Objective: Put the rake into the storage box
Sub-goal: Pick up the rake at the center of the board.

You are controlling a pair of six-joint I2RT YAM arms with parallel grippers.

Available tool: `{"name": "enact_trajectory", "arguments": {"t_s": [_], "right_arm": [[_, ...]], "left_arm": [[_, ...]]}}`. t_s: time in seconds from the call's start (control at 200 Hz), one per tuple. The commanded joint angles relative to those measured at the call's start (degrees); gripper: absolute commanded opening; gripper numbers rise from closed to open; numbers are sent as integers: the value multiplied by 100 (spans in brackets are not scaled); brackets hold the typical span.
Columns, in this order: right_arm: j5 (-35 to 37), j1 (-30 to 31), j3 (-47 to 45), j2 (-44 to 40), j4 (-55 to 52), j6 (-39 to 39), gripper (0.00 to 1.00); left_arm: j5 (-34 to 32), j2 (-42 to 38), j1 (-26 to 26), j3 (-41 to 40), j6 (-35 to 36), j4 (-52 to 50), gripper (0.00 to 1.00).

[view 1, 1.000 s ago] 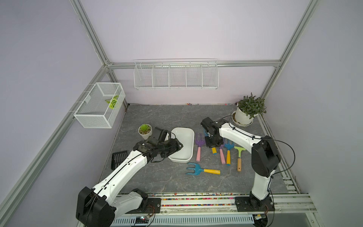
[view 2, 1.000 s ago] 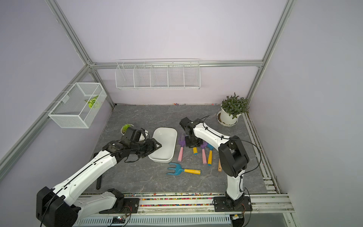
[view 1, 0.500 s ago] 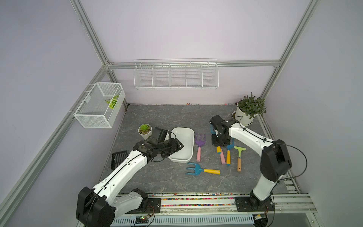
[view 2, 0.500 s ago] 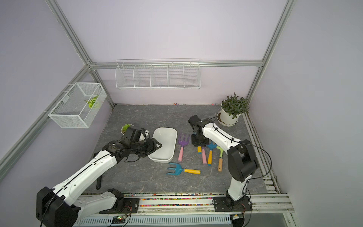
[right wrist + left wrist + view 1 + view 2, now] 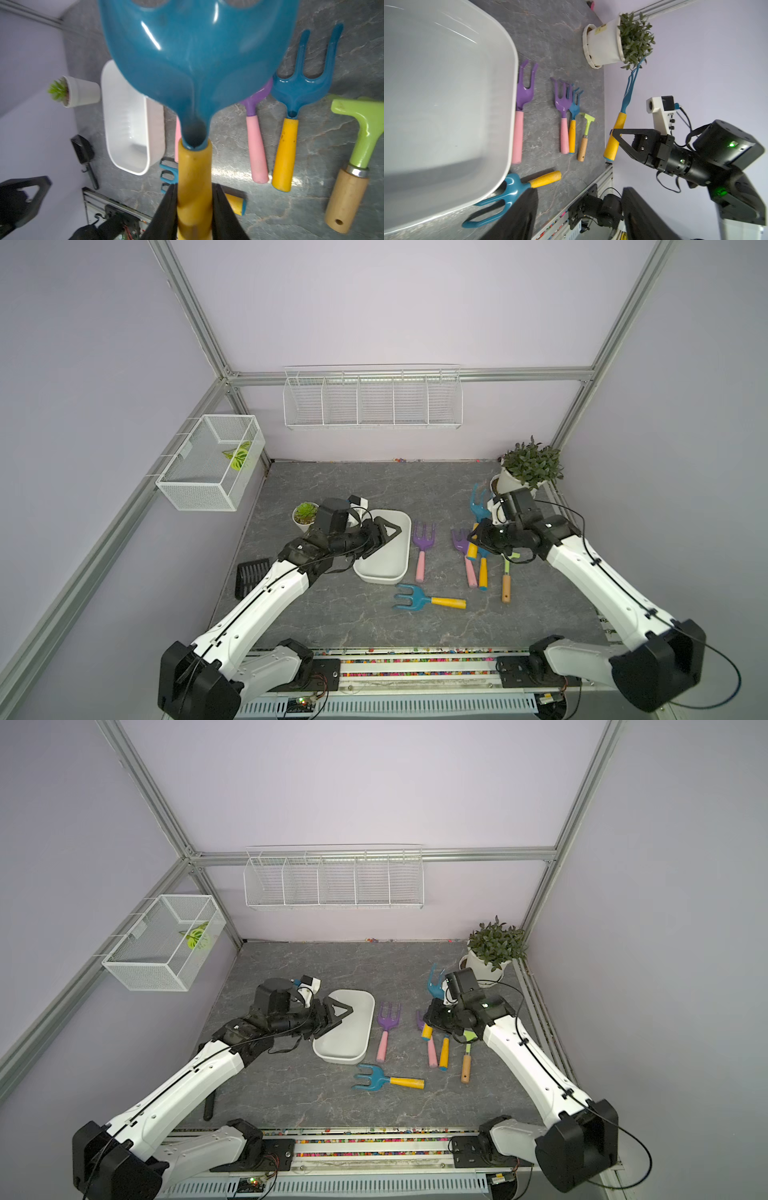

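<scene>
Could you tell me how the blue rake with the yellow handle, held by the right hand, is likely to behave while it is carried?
The rake looks like stiff plastic, so it probably won't flex. The right hand grips around the middle of the round, smooth handle, below the broad head, so it may pivot or slip.

3x yellow-handled teal plastic hand rake (image 5: pixel 478 506) (image 5: pixel 415 598) (image 5: pixel 483 574); 2x pink-handled purple plastic hand rake (image 5: pixel 424 537) (image 5: pixel 460 540); 1x green wood-handled hoe (image 5: pixel 505 589); 1x black scoop (image 5: pixel 253 572); 1x shallow white plastic tub (image 5: pixel 386 562); 2x white-potted plant (image 5: pixel 305 516) (image 5: pixel 532 466); 2x white wire basket (image 5: pixel 199 481) (image 5: pixel 372 400).
</scene>
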Motion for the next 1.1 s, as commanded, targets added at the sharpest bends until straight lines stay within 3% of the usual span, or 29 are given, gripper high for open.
{"name": "enact_trajectory", "arguments": {"t_s": [0.0,0.305,0.595,0.77,1.095], "right_arm": [[-588,-70,-179,-410,604,403,0],[-1590,-127,-92,-691,1152,1029,0],[-2798,1,20,-275,2951,2214,0],[-2800,516,570,265,3180,2250,0],[-2780,524,751,776,4303,3080,0]], "left_arm": [[594,224,13,249,-297,771,69],[1113,428,19,525,-816,1792,67],[1302,498,-19,740,-1144,2363,66],[1434,743,-197,1023,-1027,2283,61],[1373,279,-202,552,-913,2220,62]]}}
